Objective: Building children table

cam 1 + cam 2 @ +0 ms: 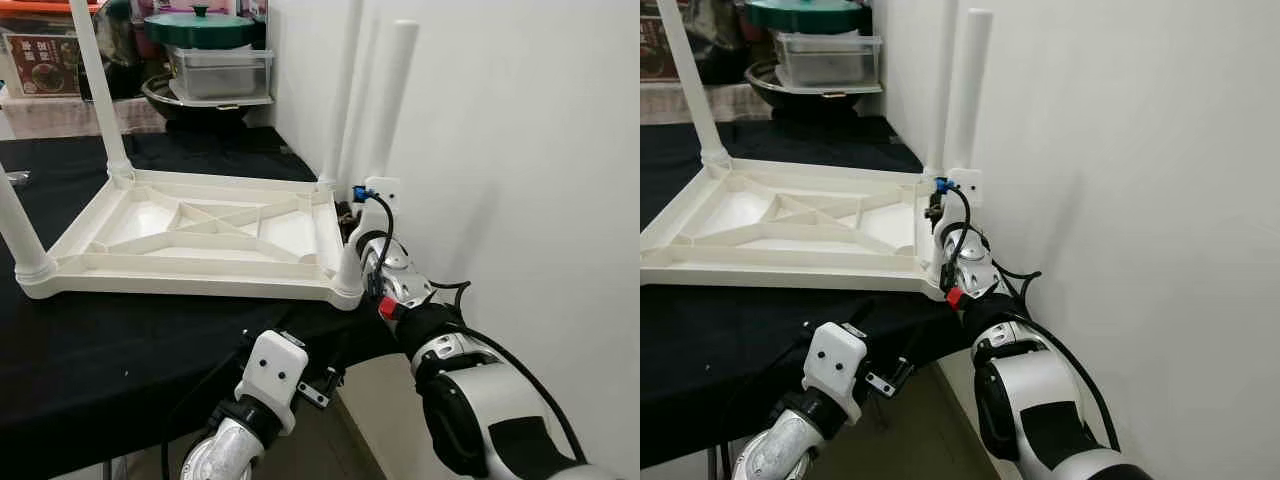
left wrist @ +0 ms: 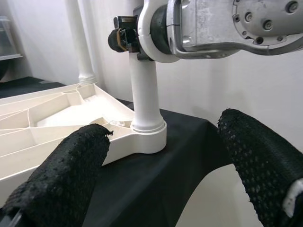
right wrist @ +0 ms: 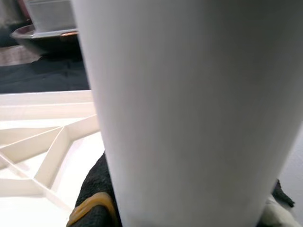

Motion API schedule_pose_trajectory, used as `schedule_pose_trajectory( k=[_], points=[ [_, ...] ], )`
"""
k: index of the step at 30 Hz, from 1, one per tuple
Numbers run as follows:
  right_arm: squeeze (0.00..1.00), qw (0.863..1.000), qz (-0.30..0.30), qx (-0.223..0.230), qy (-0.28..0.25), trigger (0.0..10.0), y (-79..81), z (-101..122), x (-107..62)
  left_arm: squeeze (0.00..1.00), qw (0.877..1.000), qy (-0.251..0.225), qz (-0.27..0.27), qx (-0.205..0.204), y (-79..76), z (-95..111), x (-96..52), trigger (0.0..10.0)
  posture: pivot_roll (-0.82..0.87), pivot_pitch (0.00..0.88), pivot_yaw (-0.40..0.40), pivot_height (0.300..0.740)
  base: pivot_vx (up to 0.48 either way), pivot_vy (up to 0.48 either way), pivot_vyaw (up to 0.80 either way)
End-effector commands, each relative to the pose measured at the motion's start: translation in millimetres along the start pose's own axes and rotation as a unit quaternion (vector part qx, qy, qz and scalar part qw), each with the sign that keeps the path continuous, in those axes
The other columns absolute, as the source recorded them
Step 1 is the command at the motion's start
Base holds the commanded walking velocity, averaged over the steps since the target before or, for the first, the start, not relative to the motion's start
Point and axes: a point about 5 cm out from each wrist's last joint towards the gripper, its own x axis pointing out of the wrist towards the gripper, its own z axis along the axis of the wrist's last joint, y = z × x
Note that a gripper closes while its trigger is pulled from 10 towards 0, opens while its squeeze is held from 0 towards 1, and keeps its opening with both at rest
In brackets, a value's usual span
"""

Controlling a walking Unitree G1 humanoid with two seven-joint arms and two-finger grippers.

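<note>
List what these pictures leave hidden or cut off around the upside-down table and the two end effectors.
- Right end effector: in both eye views its wrist camera mount hides the fingers on the near-right leg.
- Near-right leg's socket: the right wrist view is too close to show it.
- Far-left leg and near-left leg: tops cut off by the left eye view's edges.
- Left end effector: open, its base beyond the left wrist view's lower edge.
</note>
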Motion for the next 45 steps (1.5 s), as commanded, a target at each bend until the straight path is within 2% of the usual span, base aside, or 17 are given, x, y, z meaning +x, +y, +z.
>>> schedule_pose_trajectory(
  k=[1,3,4,8,9,14,15,21,30,33,37,38,39,40,42,43,45],
  points=[
    [0.0,0.998,-0.031,0.029,0.036,10.0,-8.6,-16,-1.8,0.0,1.0,0.016,-0.006,0.0,-2.3,-6,-1.4,10.0,0.09,0.004,-0.13,0.74,0.0,0.0,0.0],
    [0.0,0.999,-0.01,0.036,0.024,10.0,-3.4,-14,-2.1,0.0,1.0,0.016,-0.006,0.0,-2.3,-7,-1.4,10.0,0.09,0.001,-0.129,0.74,0.0,0.0,0.0],
    [1.0,0.999,0.014,0.043,0.015,10.0,2.4,-12,-2.4,0.0,1.0,0.016,-0.006,0.0,-2.4,-7,-1.4,10.0,0.09,0.0,-0.129,0.74,0.0,0.0,0.0],
    [1.0,0.998,0.043,0.04,-0.009,10.0,6.4,-9,-3.3,0.0,1.0,0.017,-0.007,0.0,-2.9,-7,-1.3,10.0,0.09,0.0,-0.131,0.74,0.0,0.0,0.0],
    [0.0,0.997,0.061,0.036,-0.016,10.0,6.2,-9,-3.7,0.0,1.0,0.017,-0.007,0.0,-3.1,-7,-1.3,10.0,0.1,0.0,-0.13,0.74,0.0,0.0,0.0],
    [0.0,0.986,0.157,0.054,-0.003,10.0,3.8,-16,-5.7,0.0,1.0,0.017,-0.006,-0.001,-3.2,-7,-1.0,10.0,0.1,0.0,-0.131,0.74,0.0,0.0,0.0],
    [0.0,0.964,0.262,0.048,0.009,10.0,-0.4,-18,-9.0,0.0,1.0,0.016,-0.006,-0.001,-3.1,-7,-0.9,10.0,0.09,0.0,-0.132,0.74,0.0,0.0,0.0],
    [0.0,0.93,0.366,0.022,0.023,10.0,-7.5,-18,-14.4,0.0,1.0,0.015,-0.006,-0.001,-3.1,-6,-0.9,10.0,0.1,0.0,-0.133,0.74,0.0,0.0,0.0],
    [0.0,0.811,0.584,-0.009,0.028,10.0,4.9,-2,-31.6,0.0,1.0,0.012,-0.006,0.0,-3.9,-5,-1.9,10.0,0.1,0.0,-0.14,0.74,0.0,0.0,0.0],
    [0.0,0.792,0.609,-0.021,0.03,10.0,11.2,-2,-34.6,0.0,1.0,0.012,-0.006,0.0,-3.8,-5,-2.2,10.0,0.11,0.001,-0.138,0.74,0.0,0.0,0.0],
    [0.0,0.793,0.608,-0.039,0.032,10.0,21.6,-3,-34.2,0.0,1.0,0.012,-0.006,0.0,-4.3,-5,-2.0,10.0,0.11,0.004,-0.143,0.74,0.0,0.0,0.0],
    [0.0,0.808,0.587,-0.051,0.028,4.2,26.9,-4,-31.8,0.0,1.0,0.012,-0.006,0.0,-4.4,-5,-1.8,10.0,0.11,0.006,-0.146,0.74,0.0,0.0,0.0],
    [0.0,0.808,0.587,-0.051,0.028,4.2,26.9,-4,-31.8,0.0,1.0,0.012,-0.006,0.0,-4.4,-5,-1.8,10.0,0.11,0.006,-0.146,0.74,0.0,0.0,0.0],
    [0.0,0.835,0.546,-0.069,0.019,0.0,32.0,-4,-27.3,0.0,1.0,0.013,-0.004,-0.001,-4.2,-4,-1.4,10.0,0.11,0.011,-0.145,0.74,0.0,0.0,0.0],
    [0.0,0.842,0.534,-0.073,0.014,0.0,32.5,-3,-26.2,0.0,1.0,0.013,-0.004,-0.001,-4.0,-4,-1.2,10.0,0.11,0.011,-0.145,0.74,0.0,0.0,0.0],
    [0.0,0.878,0.475,-0.062,0.012,0.0,30.4,-2,-19.5,0.0,1.0,0.012,-0.003,-0.001,-3.6,-4,-1.1,10.0,0.1,0.013,-0.145,0.74,0.0,0.0,0.0],
    [0.0,0.893,0.447,-0.056,0.009,0.0,28.5,0,-16.5,0.0,1.0,0.012,-0.003,-0.001,-3.5,-4,-1.0,10.0,0.1,0.013,-0.145,0.74,0.0,0.0,0.0]
  ],
)
